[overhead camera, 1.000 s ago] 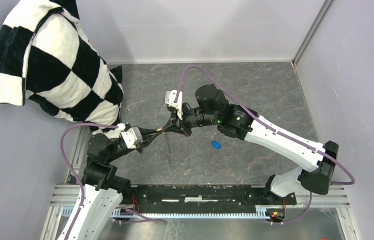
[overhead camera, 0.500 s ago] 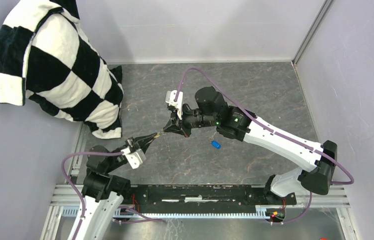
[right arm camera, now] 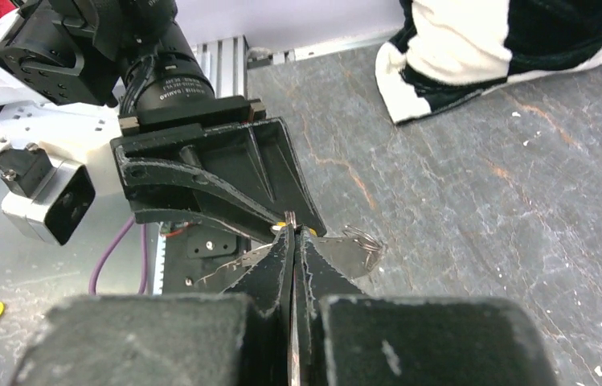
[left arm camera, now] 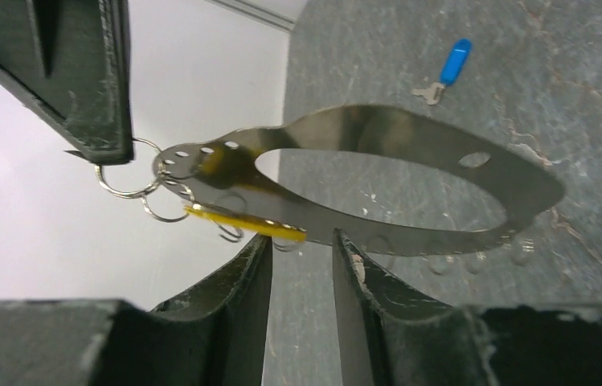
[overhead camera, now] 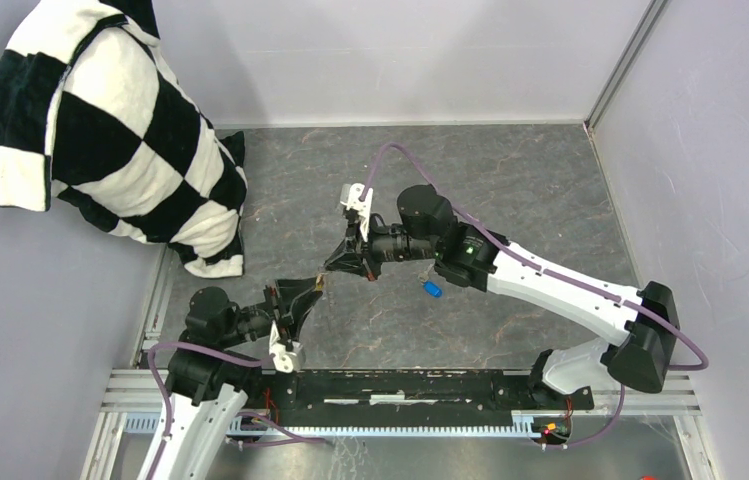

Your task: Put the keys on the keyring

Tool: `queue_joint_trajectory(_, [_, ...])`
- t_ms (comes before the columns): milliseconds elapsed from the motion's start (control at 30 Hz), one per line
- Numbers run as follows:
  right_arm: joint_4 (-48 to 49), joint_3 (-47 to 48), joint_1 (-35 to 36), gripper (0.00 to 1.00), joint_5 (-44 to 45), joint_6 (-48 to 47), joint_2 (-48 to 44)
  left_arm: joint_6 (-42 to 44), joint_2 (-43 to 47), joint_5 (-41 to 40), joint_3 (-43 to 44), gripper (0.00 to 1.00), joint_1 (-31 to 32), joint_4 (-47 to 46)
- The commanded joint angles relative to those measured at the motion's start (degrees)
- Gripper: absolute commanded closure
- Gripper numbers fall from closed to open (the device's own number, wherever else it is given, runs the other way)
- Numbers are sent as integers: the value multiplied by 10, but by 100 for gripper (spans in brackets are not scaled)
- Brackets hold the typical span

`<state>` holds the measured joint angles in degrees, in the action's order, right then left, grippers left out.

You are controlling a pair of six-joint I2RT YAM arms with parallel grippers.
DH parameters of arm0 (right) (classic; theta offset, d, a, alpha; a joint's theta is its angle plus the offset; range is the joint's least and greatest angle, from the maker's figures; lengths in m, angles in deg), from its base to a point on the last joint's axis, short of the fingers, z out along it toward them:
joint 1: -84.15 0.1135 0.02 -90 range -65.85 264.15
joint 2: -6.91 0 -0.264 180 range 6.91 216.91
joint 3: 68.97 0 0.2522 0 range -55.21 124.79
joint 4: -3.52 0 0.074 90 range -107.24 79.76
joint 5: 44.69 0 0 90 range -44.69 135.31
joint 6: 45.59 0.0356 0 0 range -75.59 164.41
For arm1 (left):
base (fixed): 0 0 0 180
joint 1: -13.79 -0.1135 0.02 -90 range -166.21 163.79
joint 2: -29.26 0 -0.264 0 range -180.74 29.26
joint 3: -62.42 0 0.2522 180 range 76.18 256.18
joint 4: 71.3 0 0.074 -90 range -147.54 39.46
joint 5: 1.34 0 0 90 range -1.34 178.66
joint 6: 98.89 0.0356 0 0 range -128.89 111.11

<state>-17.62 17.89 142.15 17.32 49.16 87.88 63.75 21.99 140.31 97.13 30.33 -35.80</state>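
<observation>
Draping the far-left corner, a black-and-white checked cloth (overhead camera: 100, 130) hangs down onto the grey bench (overhead camera: 510, 180). To its right, near the front edge, the left gripper (overhead camera: 316, 284) points toward the middle of the bench. Its jaws stand parted with a clear gap in the left wrist view, pinching nothing that shows. Just beyond their tips, held up off the bench, is the keyring (left arm camera: 378, 129), a flat grey metal loop with small holes and a few little wire rings at its narrow end. The yellow key (left arm camera: 233, 219) lies against the loop's lower band, its tip right at the mouth of the parted jaws; whether it is threaded on I cannot tell. The right gripper (overhead camera: 327, 268) meets the left one tip to tip, its jaws clenched on the keyring's narrow end. Further right, the blue key (overhead camera: 432, 289) lies flat on the bench beneath the right arm, well apart from the loop.
</observation>
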Motion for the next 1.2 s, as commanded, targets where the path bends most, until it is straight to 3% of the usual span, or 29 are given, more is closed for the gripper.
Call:
queue_joint_trajectory(0, [121, -29, -5, 100, -6, 34, -42, 67, -29, 15, 63, 59, 0, 82])
queue_joint_trajectory(100, [170, -62, -7, 100, -5, 39, -63, -13, -37, -9, 100, 58, 0, 93])
queue_joint_trajectory(300, [249, -133, -8, 100, 7, 30, -103, -209, -62, -3, 188, 46, 0, 103])
queue_joint_trajectory(567, [391, -228, -7, 100, 12, 46, -145, -497, -174, 63, 243, 57, 0, 13])
queue_joint_trajectory(700, [402, -231, -7, 100, 2, 40, -145, -524, -219, 114, 263, 59, 0, 33])
queue_joint_trajectory(1167, [392, -220, -6, 100, -20, 30, -129, -578, -231, 103, 265, 56, 0, -24])
